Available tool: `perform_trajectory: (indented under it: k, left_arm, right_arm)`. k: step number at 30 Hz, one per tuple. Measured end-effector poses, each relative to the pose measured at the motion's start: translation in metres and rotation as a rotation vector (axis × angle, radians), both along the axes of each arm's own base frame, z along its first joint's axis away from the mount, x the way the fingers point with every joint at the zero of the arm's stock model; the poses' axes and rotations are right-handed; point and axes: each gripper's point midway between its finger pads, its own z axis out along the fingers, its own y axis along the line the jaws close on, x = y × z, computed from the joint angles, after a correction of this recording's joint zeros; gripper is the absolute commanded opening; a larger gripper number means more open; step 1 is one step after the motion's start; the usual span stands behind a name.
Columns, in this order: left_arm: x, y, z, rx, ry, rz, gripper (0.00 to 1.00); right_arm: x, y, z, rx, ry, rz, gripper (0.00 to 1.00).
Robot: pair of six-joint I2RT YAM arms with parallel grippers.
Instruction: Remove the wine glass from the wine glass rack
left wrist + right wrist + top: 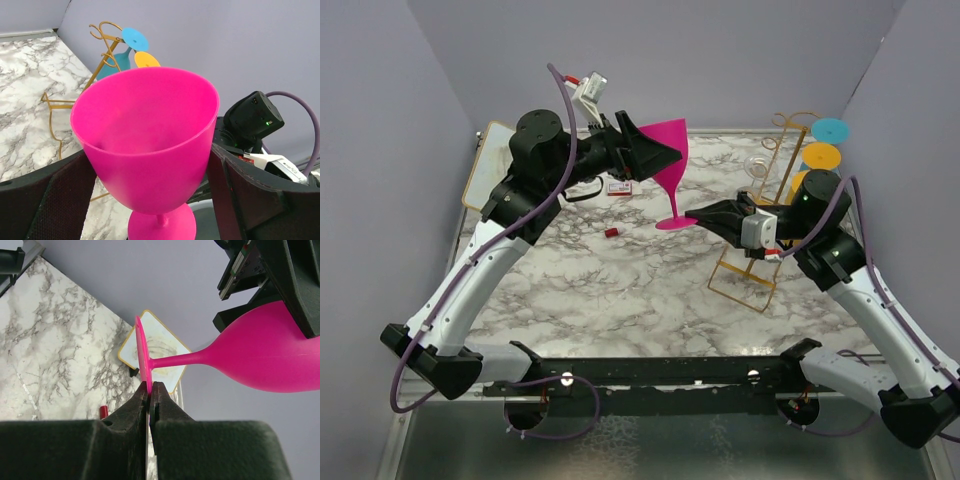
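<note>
A pink wine glass hangs in the air over the middle of the table, off the gold wire wine glass rack, which stands at the right. My right gripper is shut on the rim of the glass's foot, pinched edge-on between its fingertips. My left gripper straddles the bowl, with a finger against each side. The rack also shows behind the bowl in the left wrist view.
A blue glass, an orange glass and a clear glass hang on the rack. A white gold-edged board lies at the far left. A small red-and-white box and a red piece lie on the marble.
</note>
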Motion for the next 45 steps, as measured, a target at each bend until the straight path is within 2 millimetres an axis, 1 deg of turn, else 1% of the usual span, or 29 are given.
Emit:
perform_trajectory:
  k: [3,5,8,12,13,14,15,16,17,19,21,23,25,26,29,32,33,35,38,41,44,45]
  left_arm:
    - [0.001,0.000,-0.001,0.003,0.000,0.001,0.80]
    - [0.001,0.000,-0.001,0.003,-0.003,0.001,0.79]
    - [0.001,0.000,-0.001,0.005,-0.007,0.002,0.77]
    - [0.003,0.001,-0.002,0.014,-0.016,0.010,0.77]
    - [0.004,0.001,-0.002,0.016,-0.020,0.015,0.77]
    - [0.005,0.002,-0.002,0.019,-0.024,0.022,0.77]
    - [0.006,0.002,-0.002,0.022,-0.030,0.028,0.77]
    - [0.007,0.003,-0.003,0.025,-0.033,0.035,0.77]
    - [0.008,0.004,-0.003,0.029,-0.040,0.045,0.77]
    - [0.011,0.008,-0.005,0.045,-0.059,0.072,0.77]
    - [0.014,0.016,-0.010,0.076,-0.082,0.120,0.77]
    - [0.018,0.029,-0.017,0.126,-0.115,0.189,0.77]
    - [0.020,0.046,-0.028,0.185,-0.161,0.271,0.77]
    - [0.022,0.058,-0.035,0.217,-0.184,0.325,0.77]
    - [0.024,0.095,-0.070,0.336,-0.242,0.479,0.78]
    - [0.033,0.125,-0.110,0.446,-0.281,0.610,0.78]
    - [0.036,0.131,-0.121,0.475,-0.288,0.640,0.77]
    - [0.045,0.142,-0.151,0.543,-0.295,0.703,0.77]
    - [0.054,0.152,-0.194,0.615,-0.286,0.757,0.76]
    - [0.059,0.162,-0.226,0.656,-0.295,0.808,0.73]
    - [0.063,0.177,-0.248,0.692,-0.315,0.885,0.72]
    - [0.065,0.185,-0.256,0.705,-0.318,0.926,0.72]
  right_arm:
    - [0.000,0.000,-0.001,-0.003,0.005,0.000,0.01]
    - [0.000,0.000,-0.001,-0.003,0.005,0.000,0.05]
    - [0.000,0.000,-0.002,-0.004,0.010,0.000,0.12]
    - [0.000,0.001,-0.002,0.001,0.004,0.003,0.27]
    - [0.000,0.001,-0.001,0.003,0.001,0.004,0.33]
    - [-0.001,0.001,-0.001,0.004,0.000,0.004,0.48]
    - [-0.001,0.001,0.000,0.006,0.000,0.005,0.73]
    - [-0.002,0.001,-0.001,0.008,0.005,0.004,0.96]
    - [-0.002,0.001,0.000,0.010,0.009,0.003,1.00]
    - [-0.003,0.000,0.001,0.020,-0.001,-0.003,0.99]
    - [-0.005,-0.003,0.005,0.033,-0.008,-0.016,0.99]
    - [-0.007,-0.007,0.010,0.051,-0.013,-0.039,0.99]
    - [-0.010,-0.012,0.016,0.072,-0.013,-0.065,0.99]
    - [-0.013,-0.015,0.020,0.085,-0.014,-0.076,0.99]
    - [-0.020,-0.023,0.036,0.131,-0.010,-0.105,0.99]
    - [-0.028,-0.031,0.052,0.191,0.029,-0.129,0.99]
    - [-0.031,-0.033,0.058,0.214,0.043,-0.133,0.99]
    - [-0.036,-0.037,0.068,0.256,0.073,-0.136,0.99]
    - [-0.044,-0.043,0.082,0.316,0.125,-0.139,0.99]
    - [-0.052,-0.050,0.094,0.370,0.164,-0.145,0.99]
    - [-0.059,-0.058,0.102,0.408,0.175,-0.157,0.99]
    - [-0.061,-0.061,0.105,0.424,0.177,-0.166,0.99]
